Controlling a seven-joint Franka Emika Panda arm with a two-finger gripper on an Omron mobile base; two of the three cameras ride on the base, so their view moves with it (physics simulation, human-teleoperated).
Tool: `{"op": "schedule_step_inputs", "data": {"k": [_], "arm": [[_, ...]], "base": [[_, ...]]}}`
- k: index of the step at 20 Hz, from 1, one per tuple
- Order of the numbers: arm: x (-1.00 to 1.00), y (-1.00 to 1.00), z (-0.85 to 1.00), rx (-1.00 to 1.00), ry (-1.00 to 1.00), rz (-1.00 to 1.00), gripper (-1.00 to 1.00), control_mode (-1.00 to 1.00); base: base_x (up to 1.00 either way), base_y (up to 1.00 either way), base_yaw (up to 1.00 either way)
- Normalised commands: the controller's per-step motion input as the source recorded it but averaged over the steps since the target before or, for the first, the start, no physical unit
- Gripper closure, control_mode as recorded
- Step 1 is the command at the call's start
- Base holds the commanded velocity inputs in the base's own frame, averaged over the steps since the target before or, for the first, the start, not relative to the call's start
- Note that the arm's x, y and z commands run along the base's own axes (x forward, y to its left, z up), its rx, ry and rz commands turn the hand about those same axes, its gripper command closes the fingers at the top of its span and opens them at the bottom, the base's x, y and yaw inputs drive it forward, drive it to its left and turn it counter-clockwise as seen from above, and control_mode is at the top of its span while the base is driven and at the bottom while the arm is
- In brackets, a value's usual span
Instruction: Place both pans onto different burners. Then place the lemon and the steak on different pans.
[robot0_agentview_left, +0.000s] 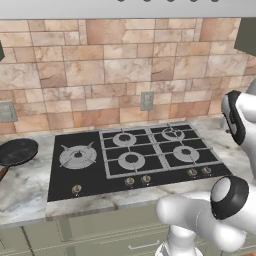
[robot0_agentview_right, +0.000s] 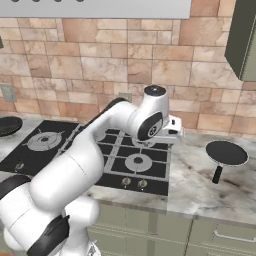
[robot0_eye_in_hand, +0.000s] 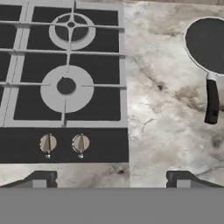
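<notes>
Claw (robot0_eye_in_hand: 112, 177) spread wide, empty, over cooktop's right side; black-handled pan (robot0_eye_in_hand: 208, 41) by cooktop's (robot0_eye_in_hand: 61, 148) right edge.

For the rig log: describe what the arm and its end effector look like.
The arm is glossy white, built of rounded tubular links with dark caps and bands at the joints. The end effector ends in two small dark, blocky finger tips. No cables are visible.

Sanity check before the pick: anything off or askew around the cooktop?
Nothing spilled or damaged. Both pans sit on the marble counter, not on burners: the black-handled pan right of the cooktop, the other pan left of it. All burners bare. The gripper is open and holds nothing.
</notes>
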Motion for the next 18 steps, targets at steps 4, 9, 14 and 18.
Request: {"op": "schedule_step_inputs", "data": {"k": [4,9,14,18], "arm": [[0.00,-0.68,-0.34,0.00,0.00,-0.07,-1.00,-1.00],[0.00,-0.53,-0.22,0.00,0.02,-0.10,-1.00,-1.00],[0.00,-0.51,-0.11,0.00,0.02,-0.11,-1.00,-1.00],[0.02,-0.52,-0.18,0.00,0.01,-0.06,-1.00,-1.00]], "base": [[0.00,0.00,0.00],[0.00,0.00,0.00],[0.00,0.00,0.00],[0.00,0.00,0.00]]}}
